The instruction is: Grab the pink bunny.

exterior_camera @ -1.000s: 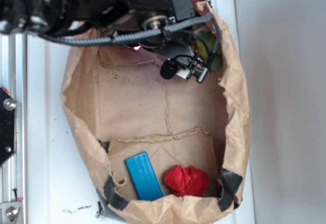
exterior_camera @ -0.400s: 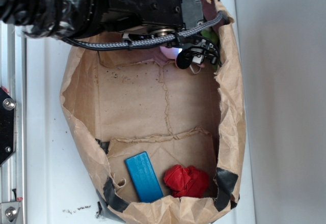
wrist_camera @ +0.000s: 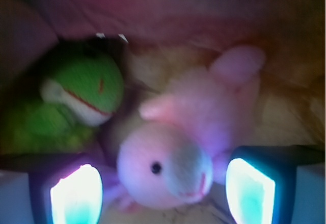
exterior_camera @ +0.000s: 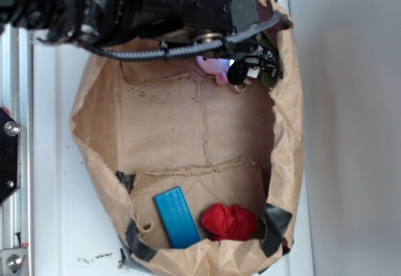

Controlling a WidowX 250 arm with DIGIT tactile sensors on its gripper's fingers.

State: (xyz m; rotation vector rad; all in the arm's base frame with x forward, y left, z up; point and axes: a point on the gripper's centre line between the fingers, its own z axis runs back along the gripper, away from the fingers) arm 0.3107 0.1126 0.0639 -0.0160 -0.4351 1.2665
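Note:
The pink bunny (wrist_camera: pixel 175 158) lies on the brown paper at the far end of the bag, its head between my two fingers and its body stretching away behind it. In the exterior view only a bit of the pink bunny (exterior_camera: pixel 210 64) shows under my arm. My gripper (wrist_camera: pixel 163 193) is open, one glowing pad (wrist_camera: pixel 76 196) on the left and one on the right of the bunny's head, with gaps on both sides. In the exterior view my gripper (exterior_camera: pixel 247 72) is low inside the bag's top right corner.
A fuzzy green frog plush (wrist_camera: pixel 76 94) lies close left of the bunny, against the bag wall. The crumpled paper bag wall (exterior_camera: pixel 288 138) rings the work area. A blue block (exterior_camera: pixel 177 216) and a red cloth ball (exterior_camera: pixel 229 221) lie at the bag's near end.
My arm has moved right and toward the bag's top right corner, bringing the gripper down over the bunny. The bag wall has shifted a little. The block and ball have not moved.

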